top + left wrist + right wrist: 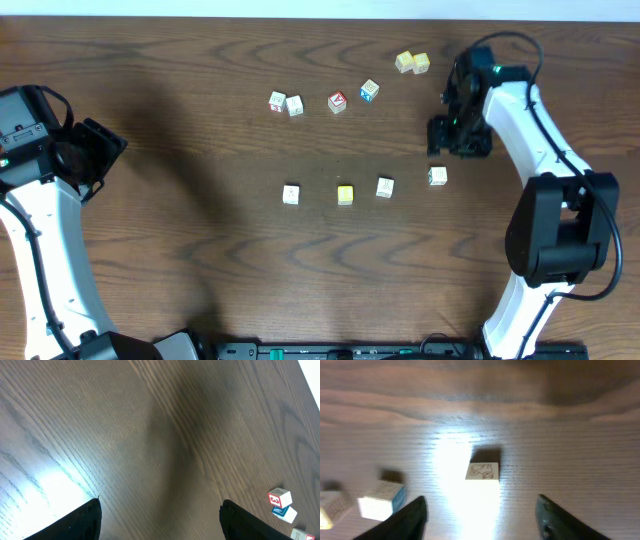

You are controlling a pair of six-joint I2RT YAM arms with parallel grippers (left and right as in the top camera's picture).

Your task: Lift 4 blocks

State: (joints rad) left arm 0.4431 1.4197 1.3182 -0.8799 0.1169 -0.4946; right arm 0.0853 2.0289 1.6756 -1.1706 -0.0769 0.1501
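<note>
Four small blocks lie in a row mid-table: a cream one [290, 193], a yellow-faced one [345, 194], a cream one with green marks [385, 187] and a cream one [437, 176]. My right gripper [456, 137] hovers just behind the rightmost block. In the right wrist view that block [482, 471] rests on the wood ahead of the open gripper [481, 506], apart from both fingers, which hold nothing. Two more blocks [382, 500] show at the left edge. My left gripper [100, 150] is far left, open [160, 521] over bare wood.
Further back lie two cream cubes [285, 103], a red-faced cube [337, 102], a blue-faced cube [369, 91] and a yellowish pair [412, 63]. The left wrist view catches a red-marked cube [279, 497] at its right edge.
</note>
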